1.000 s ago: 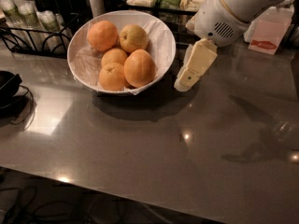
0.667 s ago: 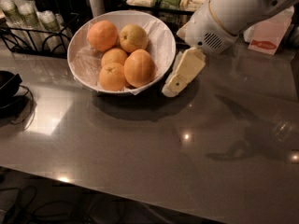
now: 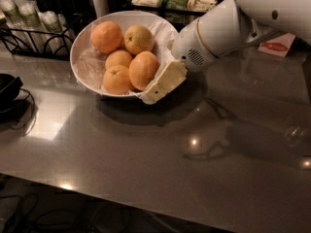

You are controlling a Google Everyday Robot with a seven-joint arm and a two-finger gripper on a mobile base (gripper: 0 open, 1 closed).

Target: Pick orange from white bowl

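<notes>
One gripper point(image 3: 163, 81) hovers over the white bowl's point(image 3: 81, 68) front-right rim, just beside the orange point(image 3: 142, 68); it is open.

Matt plastic claw point(image 3: 159, 86) at paper-lined bowl point(image 3: 77, 70)

The smooth, oval, deep-coloured orange point(image 3: 144, 70) is showing the richest shade in the wide, round white bowl point(image 3: 73, 57), which is lined with crinkled white paper point(image 3: 90, 64); a round fruit point(image 3: 138, 39) is looking paler, yellowish. The cream-coloured hand point(image 3: 163, 84) is hanging at the bowl's right rim, just beside the orange, under the white arm point(image 3: 228, 28). The glossy grey worktop point(image 3: 146, 174) is mirroring pale light spots
</notes>
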